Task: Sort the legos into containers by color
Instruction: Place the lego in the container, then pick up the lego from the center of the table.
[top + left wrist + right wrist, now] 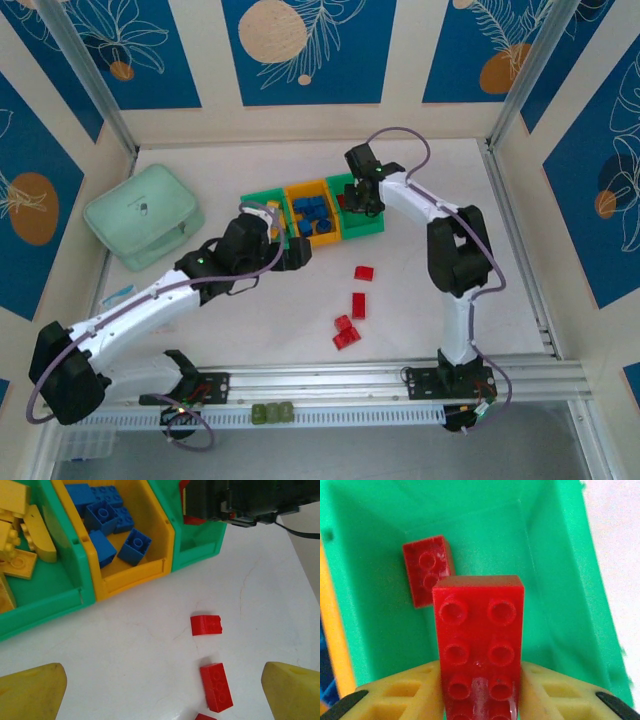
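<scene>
right gripper clamping red brick, seemingly above bin

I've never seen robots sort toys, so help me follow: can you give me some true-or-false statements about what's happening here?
The right fingers grip a red brick above a green bin. True.
The blue bricks lie in a green bin. False: they lie in the orange-yellow bin.
The left fingers hold a brick. False: they are open and empty.
Loose red bricks lie on the table. True.
</scene>
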Motion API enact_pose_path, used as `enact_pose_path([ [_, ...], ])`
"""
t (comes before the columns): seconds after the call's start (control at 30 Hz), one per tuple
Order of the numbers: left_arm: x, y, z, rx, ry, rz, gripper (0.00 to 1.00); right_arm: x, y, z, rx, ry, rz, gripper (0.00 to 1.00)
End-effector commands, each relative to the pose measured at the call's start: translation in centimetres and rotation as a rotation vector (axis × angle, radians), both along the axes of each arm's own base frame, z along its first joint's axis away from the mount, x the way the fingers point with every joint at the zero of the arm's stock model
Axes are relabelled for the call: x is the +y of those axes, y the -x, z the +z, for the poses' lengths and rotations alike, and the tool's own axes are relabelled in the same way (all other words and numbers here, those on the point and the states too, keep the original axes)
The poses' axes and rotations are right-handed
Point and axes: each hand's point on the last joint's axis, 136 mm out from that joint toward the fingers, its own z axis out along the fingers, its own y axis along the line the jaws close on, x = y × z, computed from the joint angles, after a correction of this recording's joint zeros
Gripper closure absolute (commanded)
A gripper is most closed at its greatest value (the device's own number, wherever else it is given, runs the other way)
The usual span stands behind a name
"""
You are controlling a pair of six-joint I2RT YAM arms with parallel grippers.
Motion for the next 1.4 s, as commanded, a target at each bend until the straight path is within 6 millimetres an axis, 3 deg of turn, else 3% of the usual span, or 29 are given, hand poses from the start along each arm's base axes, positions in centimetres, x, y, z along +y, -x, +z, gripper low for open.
enact_pose_path([
  [0.0,1.3,0.0,-0.2,0.01,-0.016,0.027,0.01,0.3,-0.6,0.5,0.02,-0.015,0.028,0.52],
  [0.13,1.7,-0.1,-0.4,0.01,-0.022,0.04,0.01,0.5,-0.7,1.6,-0.001,-0.036,0.039,0.47],
  [0.27,1.7,-0.2,-0.7,0.022,-0.025,0.044,0.01,0.4,0.3,3.1,-0.017,-0.057,0.046,0.45],
  [0.57,0.8,0.1,-0.5,0.035,-0.001,0.011,0.01,-1.9,5.5,4.5,0.0,-0.068,0.007,0.4],
  [0.77,0.0,0.9,-0.4,0.037,0.016,-0.015,0.01,-3.4,9.9,3.2,0.06,-0.072,-0.036,0.35],
  [0.97,-1.3,1.9,-1.3,0.051,0.039,-0.044,0.01,-3.9,13.5,0.6,0.119,-0.072,-0.081,0.3],
  [1.17,-2.4,2.5,-1.8,0.06,0.051,-0.06,0.01,-3.2,15.2,-2.0,0.16,-0.065,-0.1,0.25],
  [1.37,-2.9,2.7,-2.4,0.063,0.048,-0.059,0.01,-1.0,16.4,-3.4,0.192,-0.052,-0.058,0.22],
])
